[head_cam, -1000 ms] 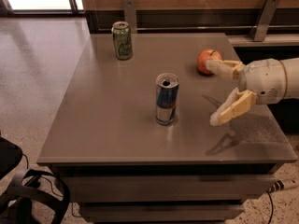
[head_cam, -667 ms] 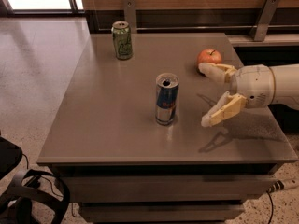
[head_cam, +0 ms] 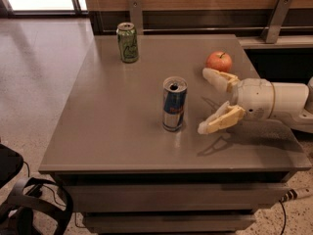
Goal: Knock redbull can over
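The redbull can [head_cam: 174,104] stands upright near the middle of the grey table [head_cam: 117,121]. It is slim, blue and silver, with a small red mark and an open silver top. My gripper [head_cam: 205,100] comes in from the right, low over the table, a short gap to the right of the can and not touching it. Its two pale fingers are spread wide apart, one toward the apple, one toward the front, with nothing between them.
A green can [head_cam: 127,42] stands upright at the table's back left. A red apple [head_cam: 218,61] lies at the back right, just behind my upper finger. A wooden wall with metal brackets [head_cam: 275,17] runs behind the table. Black straps [head_cam: 29,204] lie on the floor at front left.
My gripper has moved left across the table toward the redbull can, closing most of the gap. The can, the green can and the apple have not moved.
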Robot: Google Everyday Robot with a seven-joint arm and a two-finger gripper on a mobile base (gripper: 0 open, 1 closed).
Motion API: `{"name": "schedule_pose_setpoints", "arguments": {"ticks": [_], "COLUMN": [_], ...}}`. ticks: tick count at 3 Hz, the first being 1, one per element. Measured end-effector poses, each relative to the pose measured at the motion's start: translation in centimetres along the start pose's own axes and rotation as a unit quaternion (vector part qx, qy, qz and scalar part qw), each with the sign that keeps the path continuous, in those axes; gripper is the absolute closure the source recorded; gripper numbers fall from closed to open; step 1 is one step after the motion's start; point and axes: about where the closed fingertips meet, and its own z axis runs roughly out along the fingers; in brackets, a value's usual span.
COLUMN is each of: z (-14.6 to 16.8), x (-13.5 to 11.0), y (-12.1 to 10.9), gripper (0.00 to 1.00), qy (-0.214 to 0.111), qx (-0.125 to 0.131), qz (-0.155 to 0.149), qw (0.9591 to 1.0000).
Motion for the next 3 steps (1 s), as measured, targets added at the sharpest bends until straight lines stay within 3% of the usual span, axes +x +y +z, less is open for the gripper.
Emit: {"name": "schedule_pose_setpoints", "arguments": {"ticks": [1,2,3], "z": [0.7,3.6,4.2], "x": [-0.5,-0.3,-0.4], "y": [0.1,0.5,1.0], "gripper": [0.00,0.00,0.00], "qy": [-0.014,-0.004,-0.005], "qx": [0.006,-0.008,-0.010], "qz": [-0.007,-0.006,-0.008], "qw": [0.9999,0.9999,0.9999]}}
